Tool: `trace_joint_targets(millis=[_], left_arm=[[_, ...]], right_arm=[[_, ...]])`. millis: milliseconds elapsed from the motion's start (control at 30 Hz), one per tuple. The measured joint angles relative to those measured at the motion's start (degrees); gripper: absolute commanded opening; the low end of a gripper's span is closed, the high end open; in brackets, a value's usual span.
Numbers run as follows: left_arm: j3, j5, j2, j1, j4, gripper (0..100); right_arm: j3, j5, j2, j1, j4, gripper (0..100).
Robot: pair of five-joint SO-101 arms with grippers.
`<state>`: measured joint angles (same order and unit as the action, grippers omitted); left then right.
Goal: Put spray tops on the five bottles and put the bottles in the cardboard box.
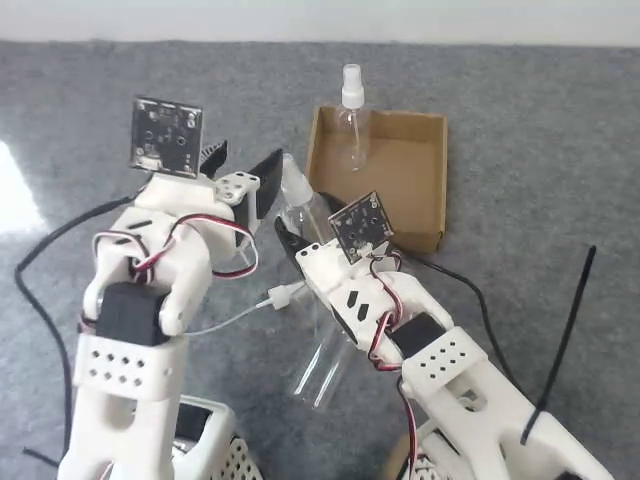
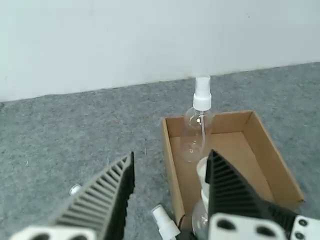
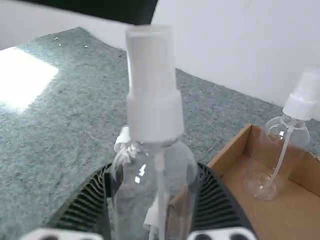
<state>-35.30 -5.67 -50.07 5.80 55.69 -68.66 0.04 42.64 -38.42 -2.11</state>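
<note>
**Asker:** Where are you in the job?

**Me:** On the grey felt table [image 1: 540,120], the cardboard box [image 1: 405,190] sits open ahead of my two arms. One capped bottle [image 1: 352,125] stands upright in its far left corner. My right gripper [image 3: 152,200] is clamped around a second clear bottle [image 3: 150,180], upright, just short of the box's near left corner. Its white spray top [image 3: 151,95] looks seated. So I judge the capping of this one done, and boxing it is the step in hand.

**Asker:** And your left?

**Me:** My left gripper [image 1: 240,170] hangs part open and grips nothing. It is just beside the held bottle, with one jaw near that spray top. I cannot tell whether they touch.

**Asker:** What does the next move call for?

**Me:** I think the left should draw clear first. Then the right needs enough lift for the bottle's base to pass over the box's near wall. It should set the bottle down apart from the standing one, so that I don't tip either.

**Asker:** How much room is there?

**Me:** Most of the box floor beside the standing bottle is bare. Between my arms, clear loose bottles [image 1: 320,370] lie on the felt, though I cannot tell how many. A loose spray top [image 1: 283,294] with its tube lies near my right gripper. A black cable [image 1: 570,330] runs beside my right arm.
</note>
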Motion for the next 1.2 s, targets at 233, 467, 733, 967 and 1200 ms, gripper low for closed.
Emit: trace_joint_targets(millis=[233, 467, 733, 967, 1200], left_arm=[[5.6, 0.4, -4.0, -2.1, 8.3, 22], [-5.1, 0.4, -16.2, -4.3, 13.1, 22], [-30.9, 4.2, -23.2, -0.4, 0.2, 22], [-34.5, 3.6, -28.5, 5.1, 0.1, 29], [-38.3, 3.5, -29.3, 2.6, -5.3, 29]], right_arm=[[0.1, 0.0, 0.1, 0.4, -0.1, 0.6], [1.2, 0.0, 0.1, 5.0, 3.3, 0.6], [16.5, -0.1, -0.5, 5.5, 16.8, 0.6], [29.5, -0.1, -12.7, 4.7, 22.1, 0.6], [33.4, -0.1, -16.0, -0.8, 28.9, 0.6]])
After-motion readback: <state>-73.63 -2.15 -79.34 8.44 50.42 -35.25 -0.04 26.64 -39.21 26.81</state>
